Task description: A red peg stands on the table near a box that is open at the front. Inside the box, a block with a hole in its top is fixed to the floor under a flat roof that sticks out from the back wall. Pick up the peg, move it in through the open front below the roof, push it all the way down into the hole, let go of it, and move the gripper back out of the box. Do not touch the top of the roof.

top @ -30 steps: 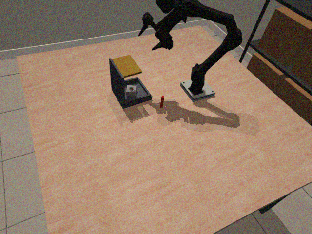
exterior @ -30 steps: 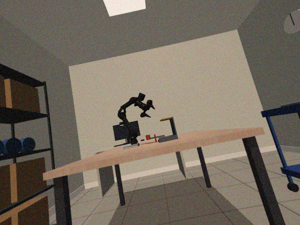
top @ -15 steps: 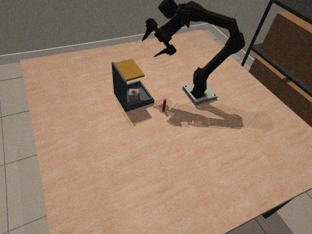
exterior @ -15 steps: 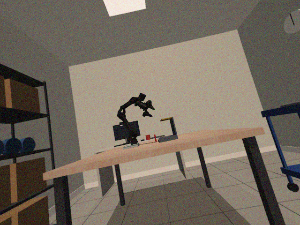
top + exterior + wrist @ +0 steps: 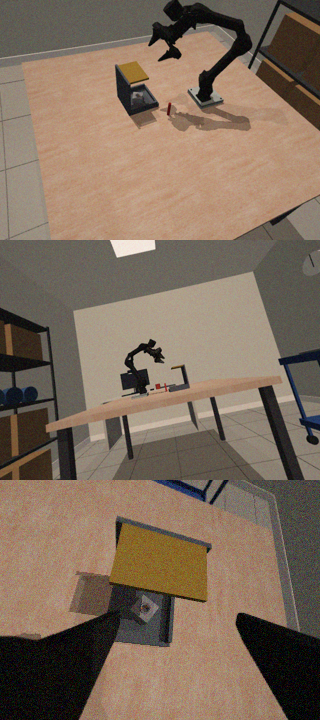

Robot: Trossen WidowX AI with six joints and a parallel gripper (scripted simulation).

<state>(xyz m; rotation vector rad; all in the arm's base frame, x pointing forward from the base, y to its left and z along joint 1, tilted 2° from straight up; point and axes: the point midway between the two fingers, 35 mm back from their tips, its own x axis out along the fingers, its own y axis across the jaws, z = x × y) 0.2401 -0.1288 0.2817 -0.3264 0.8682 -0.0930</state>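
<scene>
Pale tiled floor (image 5: 19, 144) (image 5: 165, 459) shows left of the wood-grained table (image 5: 155, 167) (image 5: 165, 405) in the top view. On it, toward 11 o'clock, sits the box (image 5: 122, 90) (image 5: 179, 387) (image 5: 167, 625) with its 1 yellow roof (image 5: 133, 72) (image 5: 177, 367) (image 5: 160, 562). Rightward, my gripper (image 5: 153, 53) (image 5: 163, 360) (image 5: 177, 617) hangs raised, 2 fingers spread, holding nothing. Near the box's 4 o'clock, the 1 red peg (image 5: 169, 109) (image 5: 165, 387) stands upright on the table.
</scene>
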